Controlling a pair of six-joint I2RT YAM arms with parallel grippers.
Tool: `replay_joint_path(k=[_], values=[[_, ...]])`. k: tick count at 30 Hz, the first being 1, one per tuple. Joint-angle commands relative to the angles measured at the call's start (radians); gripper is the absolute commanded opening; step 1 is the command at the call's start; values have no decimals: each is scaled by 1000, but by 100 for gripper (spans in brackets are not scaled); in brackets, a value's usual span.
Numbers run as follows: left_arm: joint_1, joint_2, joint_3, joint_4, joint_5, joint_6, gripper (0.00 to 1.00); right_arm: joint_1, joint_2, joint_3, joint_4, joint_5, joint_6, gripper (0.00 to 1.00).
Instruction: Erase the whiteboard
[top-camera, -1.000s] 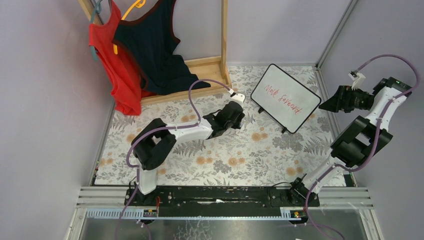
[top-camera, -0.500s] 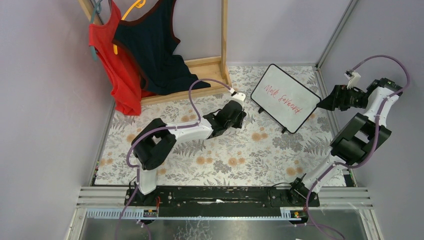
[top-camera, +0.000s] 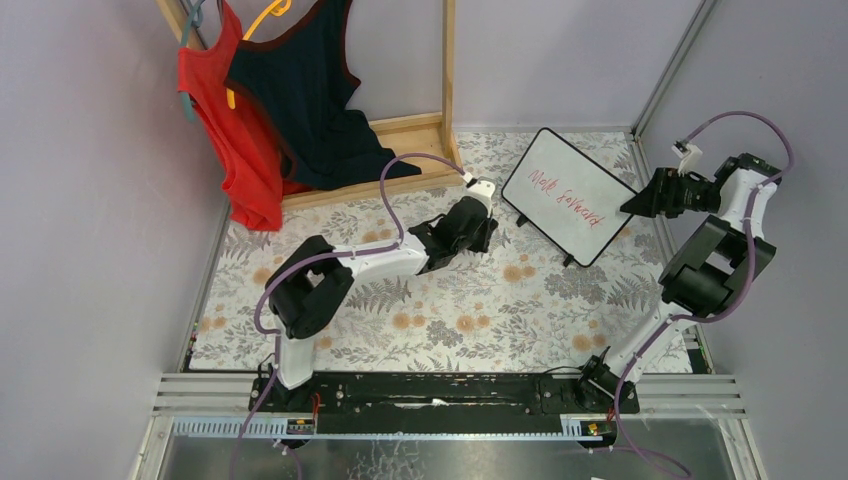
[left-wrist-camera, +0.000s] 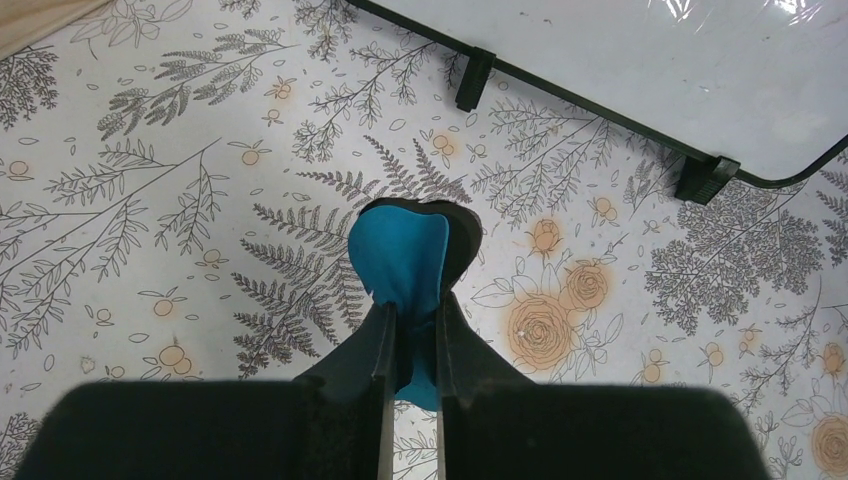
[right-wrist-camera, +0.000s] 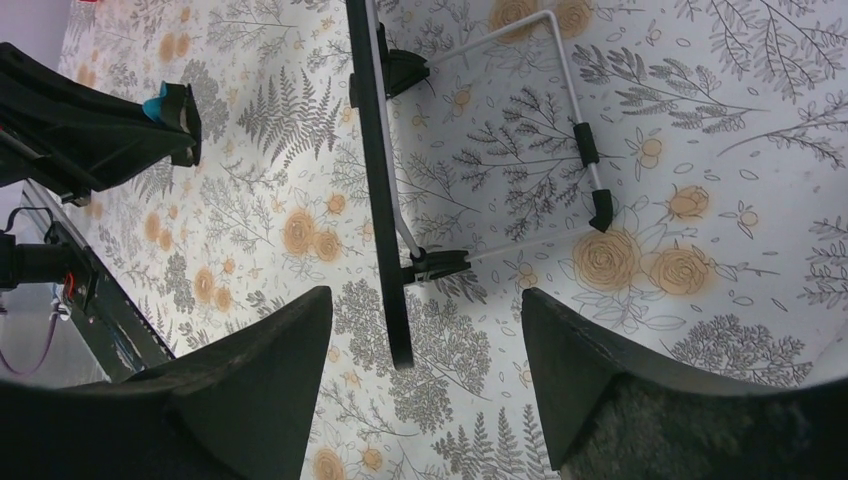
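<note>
Whiteboard (top-camera: 571, 196), red writing unerased, upper right of tabletop (top-camera: 450, 305); right gripper (top-camera: 633, 205) has moved in, open fingers straddling its edge, likely to steady it; left gripper (left-wrist-camera: 412, 318) fingers pinch blue eraser (left-wrist-camera: 398, 255) nearby.

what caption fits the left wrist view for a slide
Left gripper shut on a blue eraser, near the black-framed white whiteboard.

A: State of the left gripper (left-wrist-camera: 413, 312)?
B: Jaws pinched tight on the blue eraser (left-wrist-camera: 400, 255). Its blue face stands out past the fingertips, with dark backing on the right.
A: And the whiteboard (left-wrist-camera: 640, 50)?
B: Upper right, apart from the eraser. It has a thin black frame and a rounded corner. Two black feet (left-wrist-camera: 706, 180) rest on the floral table cover (left-wrist-camera: 150, 200).
A: Anything else?
B: A wooden edge (left-wrist-camera: 40, 14), top-left corner.
</note>
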Motion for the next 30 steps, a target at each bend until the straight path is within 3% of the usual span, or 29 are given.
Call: replay_joint_path(k=[1,12,21,30], values=[[-3,22,27,40,16,8,0,19,-30,12,24,-47,26,75],[-3,32,37,31,29,5,0,39,-13,12,30,-69,35,62],[-3,38,45,21,35,2,0,54,-7,18,54,-78,57,61],[-3,43,49,19,41,-1,0,57,1,30,59,-72,69,25]])
